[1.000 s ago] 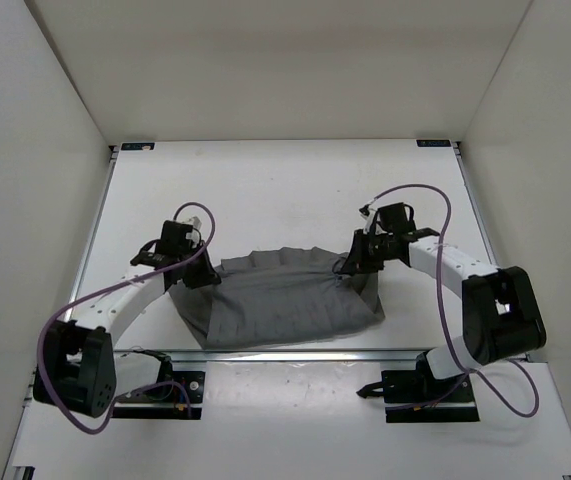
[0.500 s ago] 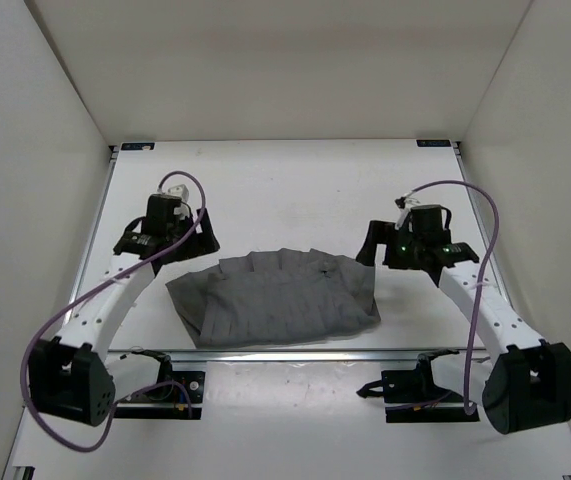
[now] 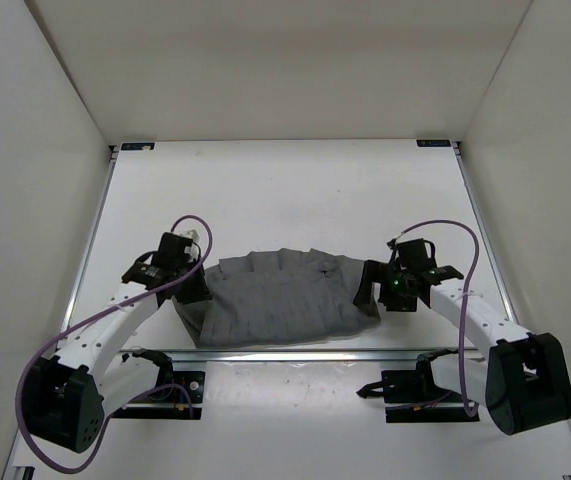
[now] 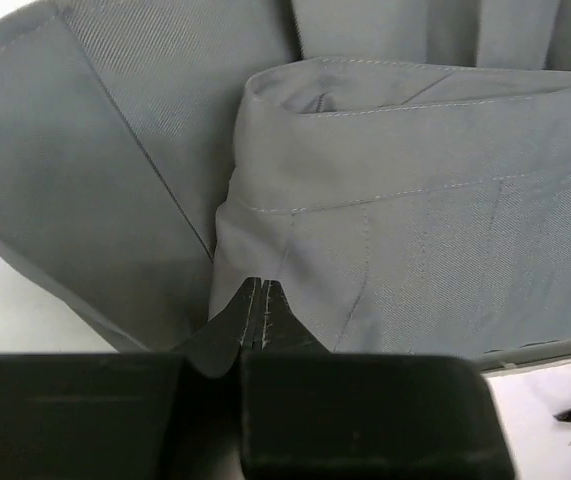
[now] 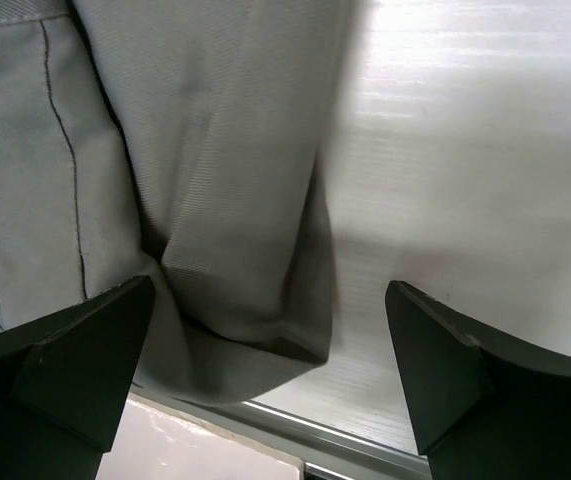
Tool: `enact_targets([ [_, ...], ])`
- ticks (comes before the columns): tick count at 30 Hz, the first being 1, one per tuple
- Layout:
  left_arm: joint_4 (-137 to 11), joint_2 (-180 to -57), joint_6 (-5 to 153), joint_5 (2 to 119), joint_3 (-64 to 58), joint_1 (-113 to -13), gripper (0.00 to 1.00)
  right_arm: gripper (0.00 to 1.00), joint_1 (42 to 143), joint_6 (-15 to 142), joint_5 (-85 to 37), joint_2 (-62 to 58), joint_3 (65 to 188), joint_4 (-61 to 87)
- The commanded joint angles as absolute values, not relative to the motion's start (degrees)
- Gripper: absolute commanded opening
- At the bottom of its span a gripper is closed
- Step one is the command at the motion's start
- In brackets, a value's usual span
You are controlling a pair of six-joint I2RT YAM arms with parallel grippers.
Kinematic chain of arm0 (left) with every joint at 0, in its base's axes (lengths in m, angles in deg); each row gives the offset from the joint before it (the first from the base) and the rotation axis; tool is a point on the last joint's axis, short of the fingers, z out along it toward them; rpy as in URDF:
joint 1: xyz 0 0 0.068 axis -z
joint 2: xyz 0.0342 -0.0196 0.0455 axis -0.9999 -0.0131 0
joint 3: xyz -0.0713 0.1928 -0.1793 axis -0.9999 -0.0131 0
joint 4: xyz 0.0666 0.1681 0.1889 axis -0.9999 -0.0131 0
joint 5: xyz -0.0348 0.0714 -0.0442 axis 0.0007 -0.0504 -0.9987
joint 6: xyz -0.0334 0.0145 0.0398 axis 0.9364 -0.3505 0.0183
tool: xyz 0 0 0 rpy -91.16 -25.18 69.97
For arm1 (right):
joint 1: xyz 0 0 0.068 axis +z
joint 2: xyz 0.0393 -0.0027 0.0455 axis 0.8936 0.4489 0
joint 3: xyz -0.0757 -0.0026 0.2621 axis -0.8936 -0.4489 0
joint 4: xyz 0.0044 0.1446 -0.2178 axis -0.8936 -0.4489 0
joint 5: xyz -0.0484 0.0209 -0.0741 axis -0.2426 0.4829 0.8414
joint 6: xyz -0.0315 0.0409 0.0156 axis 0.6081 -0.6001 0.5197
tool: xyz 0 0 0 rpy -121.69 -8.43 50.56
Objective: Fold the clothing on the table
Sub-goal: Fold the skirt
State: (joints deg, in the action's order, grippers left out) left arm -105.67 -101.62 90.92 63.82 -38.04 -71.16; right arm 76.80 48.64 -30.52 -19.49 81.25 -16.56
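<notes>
Top external: the clothing (image 3: 280, 305) lies on the table (image 3: 285, 180) close to the front rail (image 3: 295, 352). Its long axis runs left to right, with one end by each arm. Left wrist: my left gripper (image 4: 258, 300) is clenched at the clothing's edge, but I can't tell whether it bites fabric. Right wrist: my right gripper (image 5: 270, 295) gapes wide, with the clothing's near corner between its jaws.
</notes>
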Motion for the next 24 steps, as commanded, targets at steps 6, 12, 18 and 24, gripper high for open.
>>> enact_targets([
  [6, -102.67, -102.03, 94.29, 63.88, -41.65, -72.28, 0.00, 0.76, 78.53, 44.91, -33.84, -15.87, 79.33, -7.95],
  [12, -100.91, -103.16, 95.26, 64.13, -42.88, -71.93, 0.00, 0.26, 78.18, 44.30, -35.24, -13.32, 78.81, -5.66],
  [18, -98.19, -107.65, 95.00, 64.39, -42.53, -70.44, 0.00, 0.00, 76.43, 45.08, -32.17, -13.40, 81.87, -7.67],
  [24, -93.10, -114.68, 95.87, 63.26, -42.18, -67.63, 0.00, 0.00, 67.30, 50.52, -33.83, -17.97, 88.20, -13.82],
])
